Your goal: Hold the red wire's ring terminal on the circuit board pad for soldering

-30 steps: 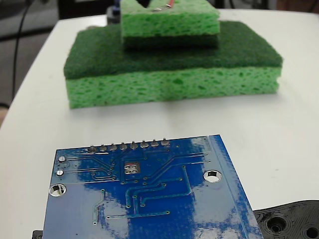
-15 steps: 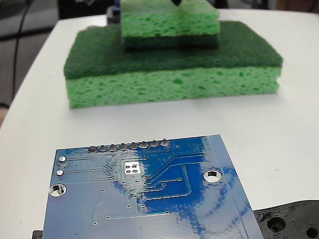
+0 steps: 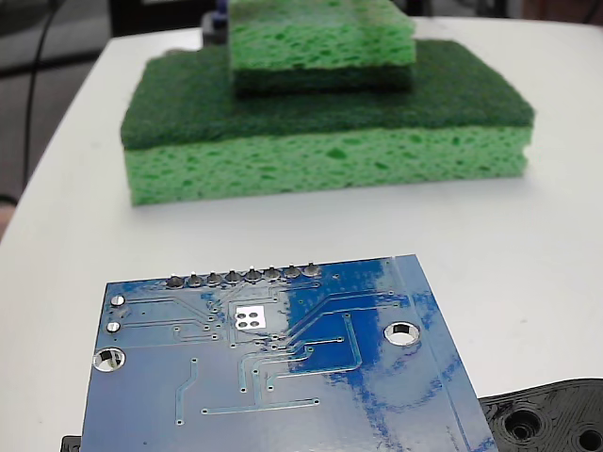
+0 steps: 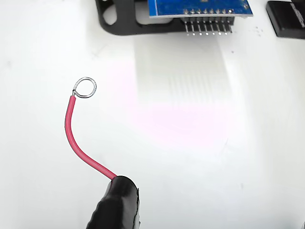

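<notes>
Where the fixed view looks low across the white bench (image 3: pixel 528 235), the circuit board (image 3: pixel 283 377) lies nearest, blue and glossy, cut off at the bottom edge, with the pad (image 3: pixel 250 317) showing as a small silver square just below a row of solder blobs (image 3: pixel 243 277). Nothing rests on the pad. A black plastic part (image 3: pixel 551 419) pokes in at the lower right, only partly seen. Behind stand two stacked green sponges (image 3: pixel 325 122), the smaller on top, its upper face cut off.

Seen from the wrist, the red wire (image 4: pixel 76 138) curves up from the gripper's black fingertips (image 4: pixel 116 205) to the ring terminal (image 4: pixel 86 88), which hangs over bare bench, well apart from the board's edge and pins at the top. The fingers themselves are closed on the wire.
</notes>
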{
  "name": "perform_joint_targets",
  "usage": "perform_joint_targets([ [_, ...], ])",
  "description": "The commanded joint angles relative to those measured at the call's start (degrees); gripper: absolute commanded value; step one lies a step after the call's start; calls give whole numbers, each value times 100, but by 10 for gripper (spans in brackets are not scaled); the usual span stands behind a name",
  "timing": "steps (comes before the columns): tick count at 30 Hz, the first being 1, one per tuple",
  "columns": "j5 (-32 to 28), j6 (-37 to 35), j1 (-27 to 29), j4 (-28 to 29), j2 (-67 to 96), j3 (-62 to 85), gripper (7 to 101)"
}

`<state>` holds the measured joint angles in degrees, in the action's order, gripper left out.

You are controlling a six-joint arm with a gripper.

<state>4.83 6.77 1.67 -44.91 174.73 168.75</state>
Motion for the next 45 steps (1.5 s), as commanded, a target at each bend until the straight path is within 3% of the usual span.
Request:
perform_joint_targets([
  [1, 62, 0, 9, 9, 18, 9, 1003],
  [12, 343, 35, -123, 44, 26, 255, 1003],
  [19, 325, 9, -141, 53, 26, 272, 1003],
  [26, -53, -193, -132, 53, 26, 272, 1003],
  [45, 105, -79, -105, 62, 26, 272, 1003],
])
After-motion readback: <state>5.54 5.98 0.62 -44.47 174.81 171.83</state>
